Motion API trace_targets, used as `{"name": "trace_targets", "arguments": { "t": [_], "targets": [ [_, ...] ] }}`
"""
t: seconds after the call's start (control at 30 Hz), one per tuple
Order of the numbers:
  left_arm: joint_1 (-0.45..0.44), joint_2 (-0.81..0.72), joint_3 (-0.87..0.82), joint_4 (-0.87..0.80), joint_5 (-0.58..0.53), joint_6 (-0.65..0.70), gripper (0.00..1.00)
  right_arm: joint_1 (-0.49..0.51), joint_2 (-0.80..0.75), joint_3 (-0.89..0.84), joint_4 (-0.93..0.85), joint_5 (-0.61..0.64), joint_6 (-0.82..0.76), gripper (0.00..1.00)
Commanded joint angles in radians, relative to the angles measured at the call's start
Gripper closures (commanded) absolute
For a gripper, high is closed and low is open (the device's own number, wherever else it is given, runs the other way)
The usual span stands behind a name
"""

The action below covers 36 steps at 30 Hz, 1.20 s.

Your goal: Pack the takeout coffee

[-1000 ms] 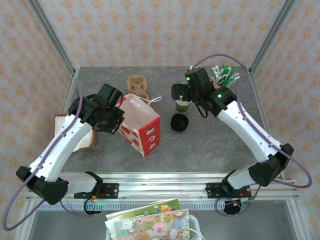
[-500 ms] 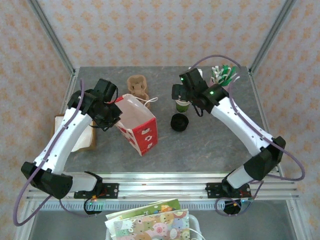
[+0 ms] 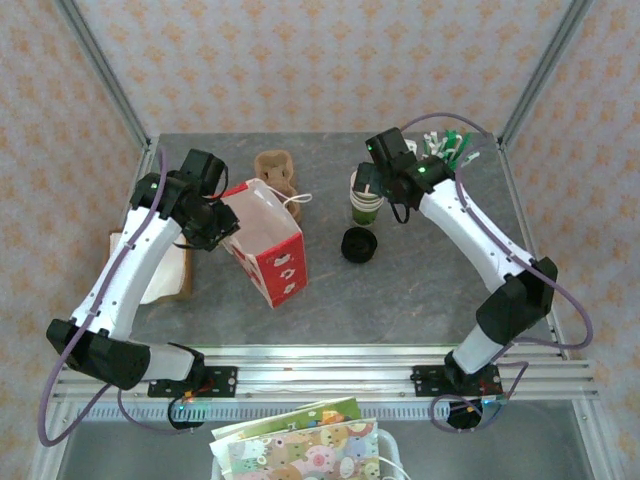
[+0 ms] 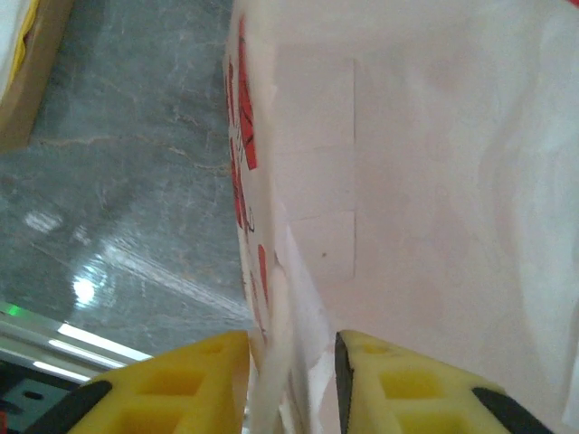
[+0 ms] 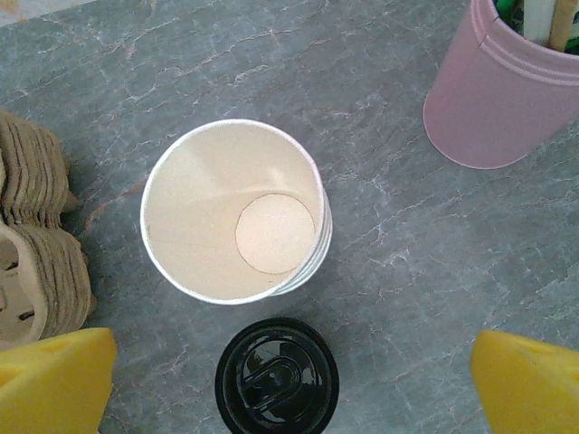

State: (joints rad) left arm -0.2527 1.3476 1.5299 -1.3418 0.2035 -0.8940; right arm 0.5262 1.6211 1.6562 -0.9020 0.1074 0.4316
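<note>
On the grey table (image 3: 420, 290), your right gripper (image 5: 289, 387) hangs spread wide and empty over a lidless green paper cup (image 3: 366, 211).
A black lid (image 5: 276, 378) sits just beside that cup; whether a cup stands under it you cannot tell. Your left gripper (image 4: 291, 384) has its yellow fingers (image 4: 194, 384) slightly parted around the open red-and-white paper bag's (image 3: 270, 245) wall.
</note>
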Motion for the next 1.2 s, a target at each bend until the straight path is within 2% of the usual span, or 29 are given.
{"name": "trace_targets", "arguments": {
  "t": [0.0,0.17,0.33,0.53,0.73,0.87,1.0,1.17],
  "targets": [
    [0.012,-0.004,0.044,-0.023,0.004,0.016,0.55,-0.008,0.033,0.055,-0.039,-0.015,0.031,0.01],
    [0.012,-0.019,0.117,-0.023,0.012,-0.003,0.32,-0.02,0.083,0.117,-0.079,-0.013,0.039,0.03],
    [0.012,-0.022,0.284,-0.023,-0.015,0.012,0.19,-0.044,0.111,0.157,-0.097,-0.03,0.044,0.04],
    [-0.007,0.05,0.498,-0.016,-0.076,0.135,0.16,-0.081,0.155,0.173,-0.113,-0.044,0.033,0.08],
    [-0.156,0.264,0.792,-0.021,-0.21,0.288,0.18,-0.097,0.236,0.255,-0.153,-0.059,0.003,0.1],
    [-0.278,0.375,0.826,-0.018,-0.335,0.345,0.21,-0.097,0.31,0.345,-0.223,-0.068,-0.016,0.13],
    [-0.389,0.433,0.865,0.049,-0.456,0.401,0.22,-0.097,0.331,0.339,-0.233,-0.063,-0.021,0.18],
    [-0.434,0.408,0.794,0.207,-0.413,0.442,0.22,-0.097,0.347,0.326,-0.212,-0.073,-0.022,0.27]
  ]
}}
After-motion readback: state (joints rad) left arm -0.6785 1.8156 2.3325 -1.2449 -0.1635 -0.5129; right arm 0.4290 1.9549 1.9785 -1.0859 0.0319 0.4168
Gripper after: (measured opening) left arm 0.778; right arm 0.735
